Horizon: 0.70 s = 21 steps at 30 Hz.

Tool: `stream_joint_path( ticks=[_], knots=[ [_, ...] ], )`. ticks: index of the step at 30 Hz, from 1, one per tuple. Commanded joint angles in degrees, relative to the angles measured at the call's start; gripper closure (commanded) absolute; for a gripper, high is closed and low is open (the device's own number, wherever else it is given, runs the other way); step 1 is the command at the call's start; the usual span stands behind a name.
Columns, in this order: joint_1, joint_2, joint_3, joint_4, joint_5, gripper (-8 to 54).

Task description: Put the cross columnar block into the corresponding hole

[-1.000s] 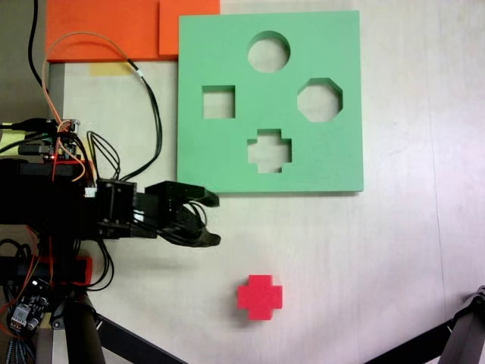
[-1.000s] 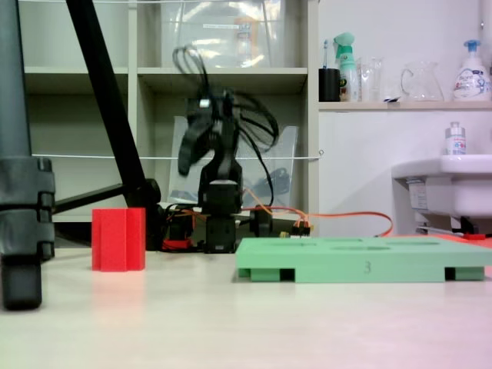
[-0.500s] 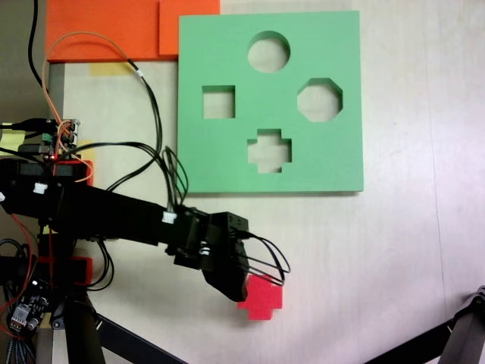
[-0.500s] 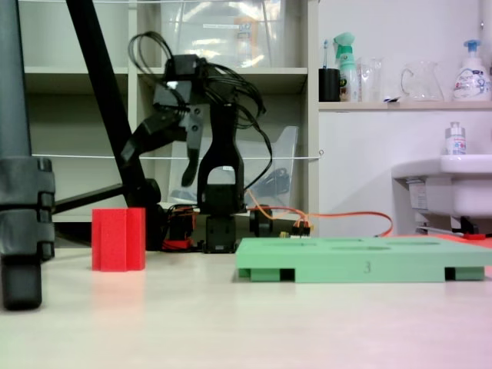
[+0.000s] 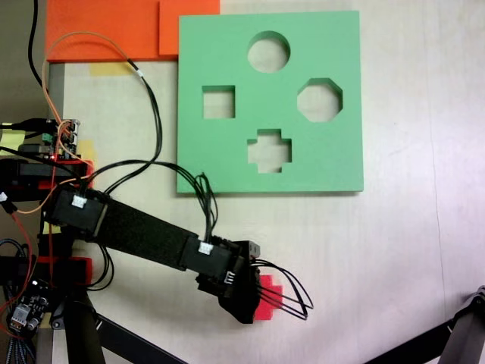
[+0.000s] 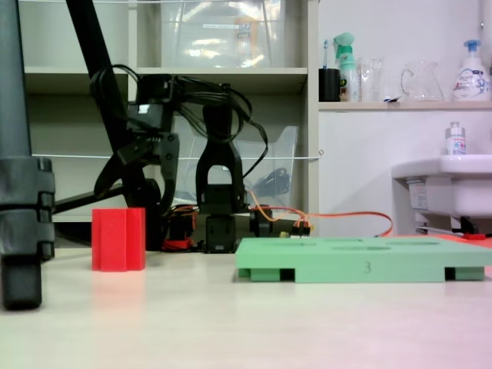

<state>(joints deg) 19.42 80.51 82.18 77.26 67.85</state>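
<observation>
The red cross columnar block (image 6: 118,239) stands upright on the table, left of the green foam board (image 6: 361,265). From above, only the block's right part (image 5: 271,294) shows, because the arm's wrist (image 5: 227,273) covers the rest. My gripper (image 6: 127,188) hangs open just above the block, one jaw reaching down on each side, and holds nothing. The plus-shaped hole (image 5: 269,149) sits in the lower middle of the green board (image 5: 341,159), beside a square, a round and an octagonal cutout, and is empty.
Orange foam sheets (image 5: 114,26) lie at the top left, touching the board. Loose cables and a circuit board (image 5: 57,140) sit by the arm's base. Black tripod legs (image 5: 462,334) enter at the bottom corners, and one thick leg (image 6: 23,192) stands close to the block.
The arm has stretched out from near its base to above the red block and has dropped lower. The block and the board have not moved.
</observation>
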Motion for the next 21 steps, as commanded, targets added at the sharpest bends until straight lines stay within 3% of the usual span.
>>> stream_joint_path(
  ticks=[1,21],
  knots=[
    [1.6,0.0,-3.2,0.7,-0.1,-6.6],
    [3.9,-7.6,-5.4,0.5,-4.8,-6.6]
  ],
)
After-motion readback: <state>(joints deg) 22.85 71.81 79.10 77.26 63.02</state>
